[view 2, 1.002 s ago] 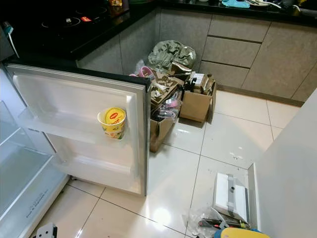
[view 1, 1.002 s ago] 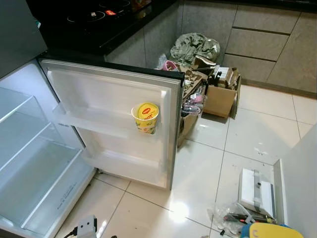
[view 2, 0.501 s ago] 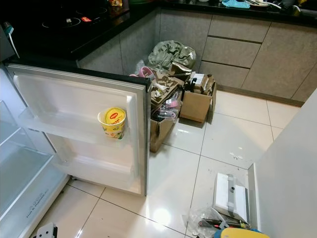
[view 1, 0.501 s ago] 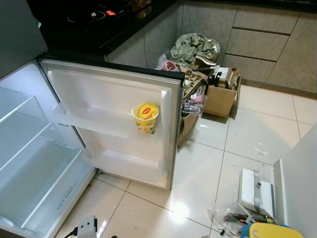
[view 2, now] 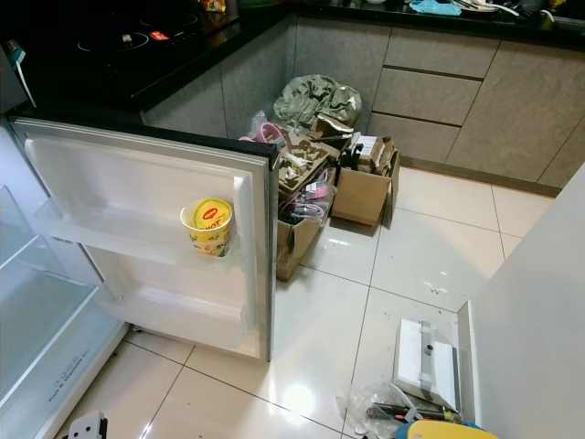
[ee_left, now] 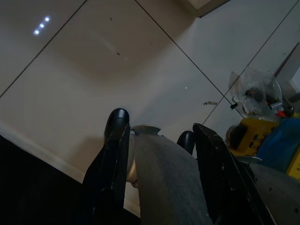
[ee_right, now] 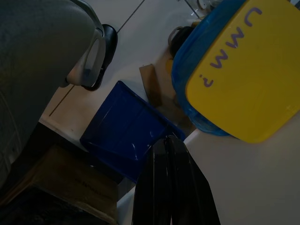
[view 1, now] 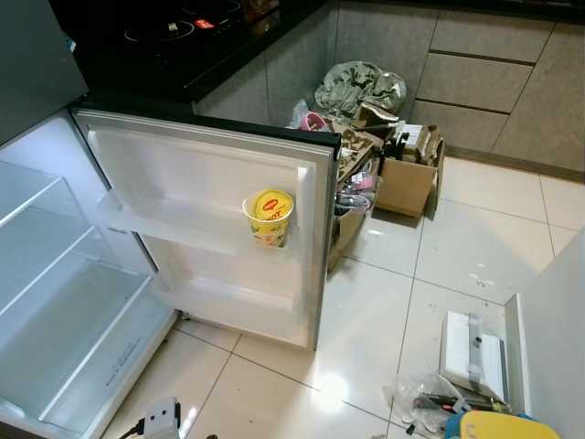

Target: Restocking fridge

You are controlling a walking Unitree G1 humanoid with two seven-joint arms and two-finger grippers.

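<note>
One noodle cup (view 1: 270,216) stays on the fridge door shelf (view 1: 174,224), unchanged.

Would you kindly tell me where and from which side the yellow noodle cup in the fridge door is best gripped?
Grip the cup around its upper wall, just under the rim, coming from the open front of the door. It stands upright on the door shelf, whose rail covers its base, so probably only the wider top is free for the jaws.
</note>
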